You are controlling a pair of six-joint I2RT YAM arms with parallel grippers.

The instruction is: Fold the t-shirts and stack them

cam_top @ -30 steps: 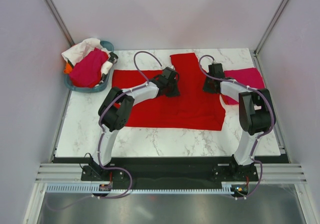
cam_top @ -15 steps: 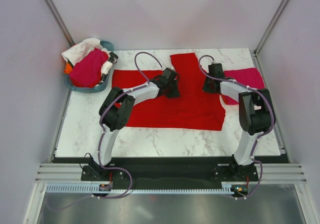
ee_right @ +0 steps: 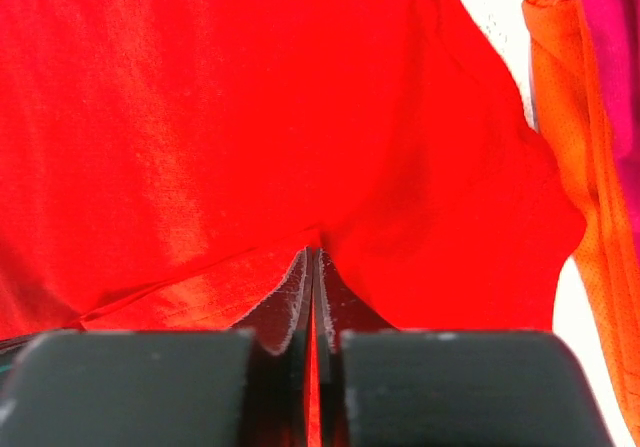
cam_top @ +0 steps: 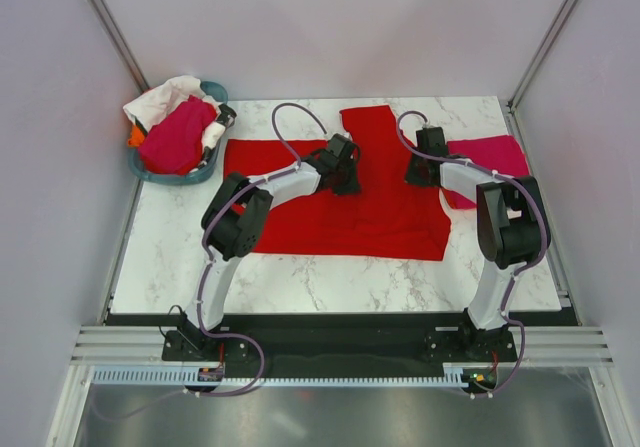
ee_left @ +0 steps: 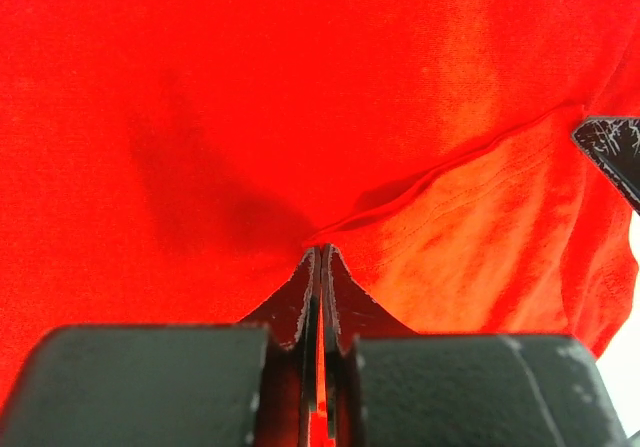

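Observation:
A bright red t-shirt [cam_top: 345, 212] lies spread over the middle of the marble table, one part reaching to the back edge. My left gripper [cam_top: 349, 174] is shut on a pinch of the red cloth [ee_left: 318, 251] near a hem. My right gripper [cam_top: 418, 172] is shut on the red cloth [ee_right: 312, 239] at the shirt's right side. A magenta-pink shirt [cam_top: 488, 162] lies at the right, with orange cloth [ee_right: 585, 187] beside it in the right wrist view. More shirts, magenta [cam_top: 176, 137] and white [cam_top: 160, 97], are heaped in the tub.
A teal oval tub [cam_top: 205, 172] stands at the table's back left corner. The table's front edge [cam_top: 330, 312] is dark, with both arm bases beyond it. Enclosure walls and posts stand close on both sides.
The left arm has shifted very slightly; both grippers have closed on the red shirt in the same places.

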